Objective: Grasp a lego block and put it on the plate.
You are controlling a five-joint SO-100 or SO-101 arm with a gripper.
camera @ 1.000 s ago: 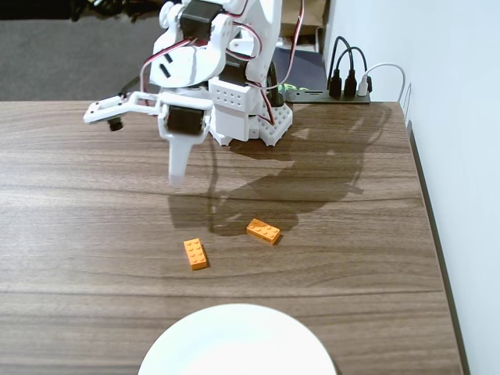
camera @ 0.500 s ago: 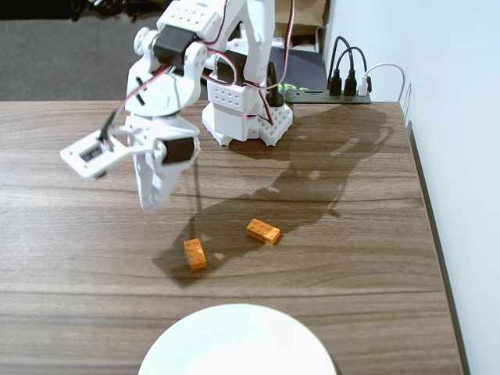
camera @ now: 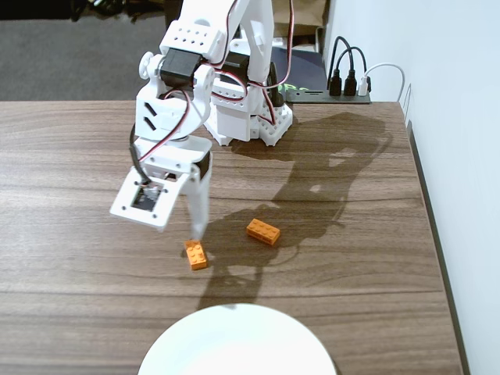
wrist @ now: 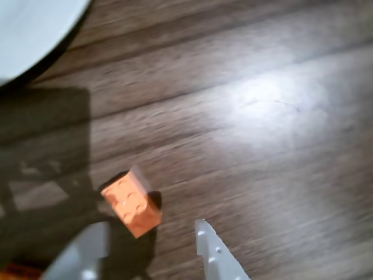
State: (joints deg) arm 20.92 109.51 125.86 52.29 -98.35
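Two orange lego blocks lie on the wooden table. One block (camera: 196, 254) is just below my gripper's tip; the other block (camera: 263, 231) lies to its right. The white plate (camera: 234, 344) sits at the bottom edge, partly cut off. My gripper (camera: 191, 234) hangs low over the left block. In the wrist view the gripper (wrist: 150, 227) is open and empty. That block (wrist: 131, 202) lies just ahead of the gap, nearer the left finger (wrist: 87, 254), and neither finger touches it. The plate's rim (wrist: 35, 29) shows at the top left.
The arm's white base (camera: 250, 117) stands at the back of the table. A black power strip with plugs (camera: 344, 90) lies behind it on the right. The table's right edge (camera: 430, 234) runs along a white wall. An orange sliver of the other block (wrist: 11, 271) shows at the wrist view's bottom-left corner.
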